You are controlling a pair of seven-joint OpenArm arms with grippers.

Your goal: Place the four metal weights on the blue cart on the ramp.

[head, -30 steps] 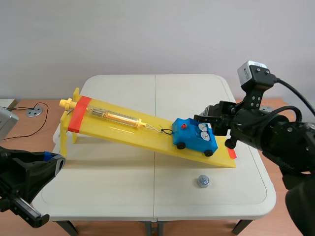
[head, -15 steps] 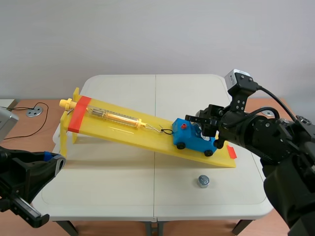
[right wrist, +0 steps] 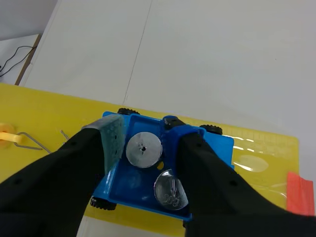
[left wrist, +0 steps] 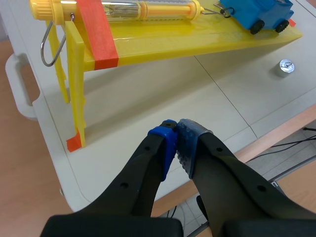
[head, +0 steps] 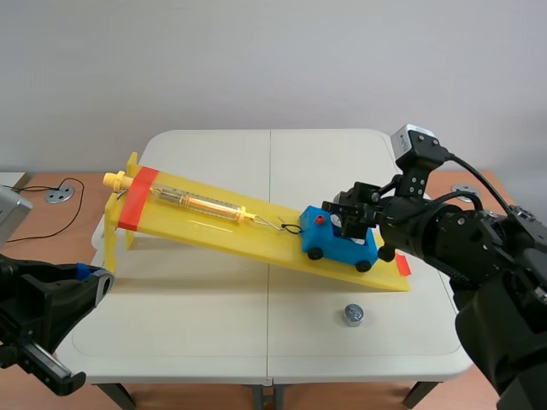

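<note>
Two weights (right wrist: 143,148) visible in blue cart (right wrist: 132,181), loose weight (head: 353,314) on table (head: 171,333), fourth unseen. Right tool (right wrist: 143,131) around one, grip unclear; left tool (left wrist: 177,127) clenched, empty.

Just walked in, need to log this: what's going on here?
The right gripper is down over the blue cart, low on the yellow ramp, with one metal weight in the cart directly under it; whether it grips that weight is unclear. A second weight lies beside it in the cart, and another weight sits on the table. The left gripper is shut near the table's edge, holding nothing.
</note>
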